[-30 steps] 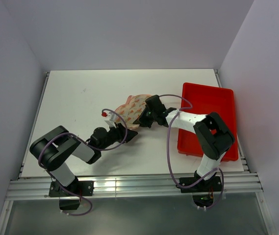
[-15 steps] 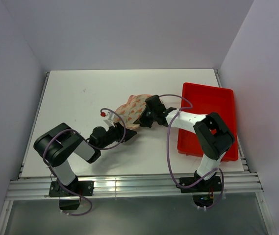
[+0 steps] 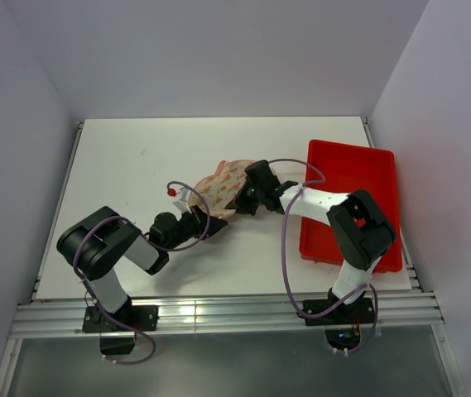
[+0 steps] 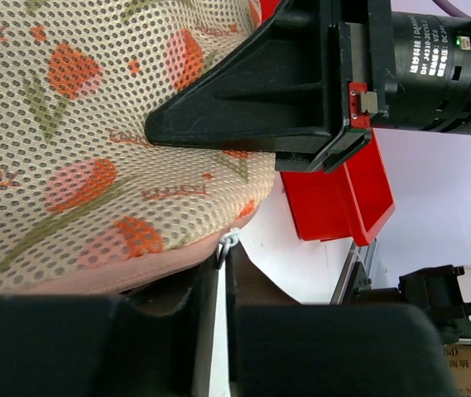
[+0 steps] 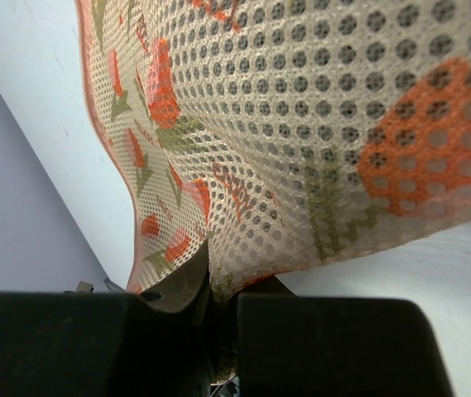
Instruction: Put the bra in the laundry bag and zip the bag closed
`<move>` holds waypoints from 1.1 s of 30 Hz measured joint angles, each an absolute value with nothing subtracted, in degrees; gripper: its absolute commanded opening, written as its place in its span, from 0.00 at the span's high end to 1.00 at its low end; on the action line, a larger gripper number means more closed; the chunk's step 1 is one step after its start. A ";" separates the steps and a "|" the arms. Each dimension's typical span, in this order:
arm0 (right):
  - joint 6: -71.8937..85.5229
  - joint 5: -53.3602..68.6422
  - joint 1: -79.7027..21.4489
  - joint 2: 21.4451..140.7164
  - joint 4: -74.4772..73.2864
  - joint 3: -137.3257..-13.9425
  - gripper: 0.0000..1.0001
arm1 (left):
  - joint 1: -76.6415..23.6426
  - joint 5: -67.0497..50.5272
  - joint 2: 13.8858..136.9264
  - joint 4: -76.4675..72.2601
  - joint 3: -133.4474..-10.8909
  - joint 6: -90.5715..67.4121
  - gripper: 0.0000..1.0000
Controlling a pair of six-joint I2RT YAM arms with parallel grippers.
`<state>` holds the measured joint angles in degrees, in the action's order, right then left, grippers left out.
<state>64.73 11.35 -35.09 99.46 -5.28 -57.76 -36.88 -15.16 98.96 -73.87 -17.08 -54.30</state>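
One laundry bag point(image 3: 223, 184), one red tray point(image 3: 359, 169), two grippers.
The zipper pull point(image 4: 228, 241) is pinched by the near-closed left gripper point(image 4: 223, 263); the mesh is clamped by the right gripper point(image 5: 212, 285).

We see the laundry bag point(image 3: 223, 184), beige-pink mesh printed with orange-red flowers, pink-rimmed, bulging as a dome on the tabletop point(image 3: 136, 165) left of the red tray point(image 3: 359, 174).

The left arm point(image 3: 140, 255) and right arm point(image 3: 318, 203) have white links, black joints, and looping purple cables point(image 3: 283, 248).
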 measured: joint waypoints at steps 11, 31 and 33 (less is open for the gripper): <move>64.38 10.98 -35.11 99.61 -5.37 -57.87 1.00 | -36.84 -15.97 98.91 -74.13 -17.10 -54.06 1.00; 53.45 12.47 -34.74 104.51 -7.86 -63.55 1.00 | -35.99 -12.88 95.55 -71.79 -9.52 -52.80 1.00; 51.72 13.58 -34.30 105.45 -7.86 -64.23 1.00 | -35.90 -11.97 95.04 -71.37 -8.38 -52.82 1.00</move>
